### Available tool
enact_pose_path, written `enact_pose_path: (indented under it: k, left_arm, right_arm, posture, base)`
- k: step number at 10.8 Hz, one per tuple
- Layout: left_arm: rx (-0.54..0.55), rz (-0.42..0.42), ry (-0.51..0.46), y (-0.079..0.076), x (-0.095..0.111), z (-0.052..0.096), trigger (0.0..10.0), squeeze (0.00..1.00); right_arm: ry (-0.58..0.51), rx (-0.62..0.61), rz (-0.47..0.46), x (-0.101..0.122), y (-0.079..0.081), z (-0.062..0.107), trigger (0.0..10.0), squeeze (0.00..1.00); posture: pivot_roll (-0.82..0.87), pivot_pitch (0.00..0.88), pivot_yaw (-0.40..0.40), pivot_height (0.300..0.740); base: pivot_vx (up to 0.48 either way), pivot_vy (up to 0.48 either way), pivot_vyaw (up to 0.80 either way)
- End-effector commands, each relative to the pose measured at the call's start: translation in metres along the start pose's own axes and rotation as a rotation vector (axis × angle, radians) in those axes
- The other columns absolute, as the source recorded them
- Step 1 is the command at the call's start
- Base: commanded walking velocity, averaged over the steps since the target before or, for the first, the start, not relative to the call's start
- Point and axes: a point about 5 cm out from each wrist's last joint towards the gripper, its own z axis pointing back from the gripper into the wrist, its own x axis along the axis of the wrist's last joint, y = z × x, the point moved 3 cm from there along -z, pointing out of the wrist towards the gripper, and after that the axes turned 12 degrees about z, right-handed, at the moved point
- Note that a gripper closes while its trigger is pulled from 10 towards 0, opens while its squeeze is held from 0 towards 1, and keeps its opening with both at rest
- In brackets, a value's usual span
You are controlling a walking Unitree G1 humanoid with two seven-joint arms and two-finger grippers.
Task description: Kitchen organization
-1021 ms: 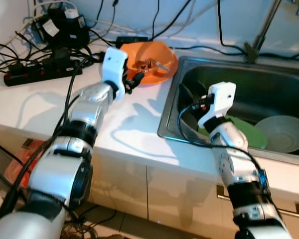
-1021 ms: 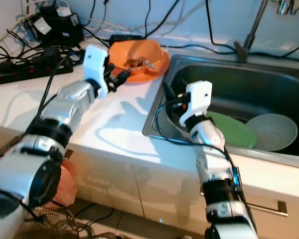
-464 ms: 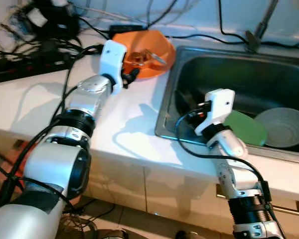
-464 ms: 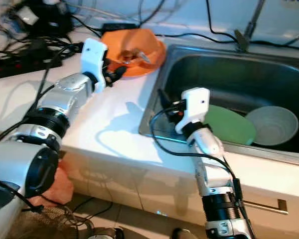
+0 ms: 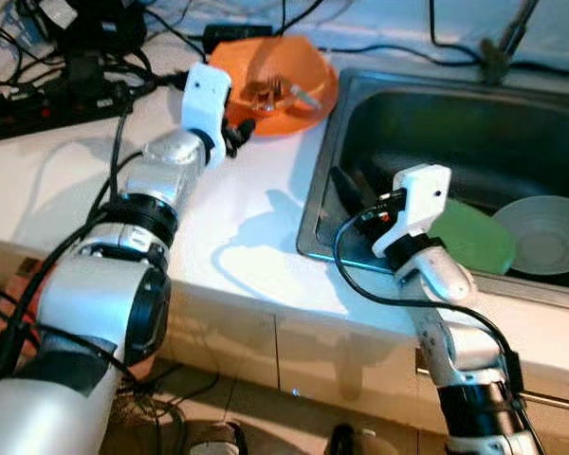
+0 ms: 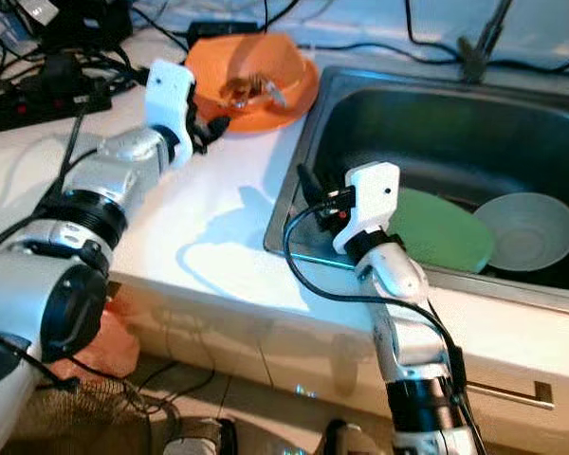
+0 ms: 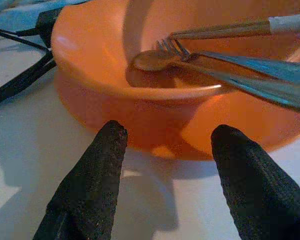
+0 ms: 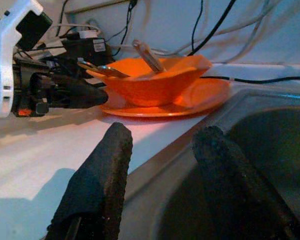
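An orange bowl (image 5: 277, 83) stands on an orange plate (image 8: 200, 97) at the back of the white counter, next to the sink. A fork, a spoon (image 7: 155, 60) and chopsticks lie in it. My left gripper (image 5: 245, 130) is open just in front of the bowl's near side, fingertips low over the counter and a little short of the bowl (image 7: 180, 115). My right gripper (image 5: 346, 185) is open at the sink's left wall, pointing toward the orange bowl (image 8: 155, 80). A green plate (image 5: 469, 242) and a pale grey bowl (image 5: 545, 232) lie in the sink.
The steel sink (image 5: 313, 213) takes up the right half, with a faucet stem (image 5: 507, 43) behind it. A black power strip (image 5: 38, 100), adapters and many cables crowd the counter's back left. White counter (image 5: 237, 237) lies between my arms.
The camera has shifted and tilted down. My left gripper stays by the orange bowl and my right gripper stays at the sink's left wall; both remain open.
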Motion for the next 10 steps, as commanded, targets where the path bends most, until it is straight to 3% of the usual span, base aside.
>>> enact_pose_path:
  k: [1,7,10]
  left_arm:
    - [0.002,-0.012,0.006,-0.002,0.006,-0.001,10.0,0.00]
    - [-0.022,0.012,-0.006,-0.001,0.019,0.000,10.0,0.00]
    - [-0.034,0.024,0.031,0.000,0.014,0.000,10.0,0.00]
  right_arm:
    - [0.058,0.012,-0.046,-0.014,0.010,0.009,10.0,0.00]
    - [0.091,0.011,-0.097,-0.008,0.032,0.026,10.0,0.00]
    - [0.106,0.001,-0.095,-0.009,0.029,0.025,10.0,0.00]
  posture:
    - [0.00,0.243,0.057,0.740]
    - [-0.05,0.293,0.081,0.740]
    - [-0.04,0.288,0.092,0.740]
  base:
    - [0.000,0.000,0.00]
    - [0.000,0.000,0.00]
    - [0.000,0.000,0.00]
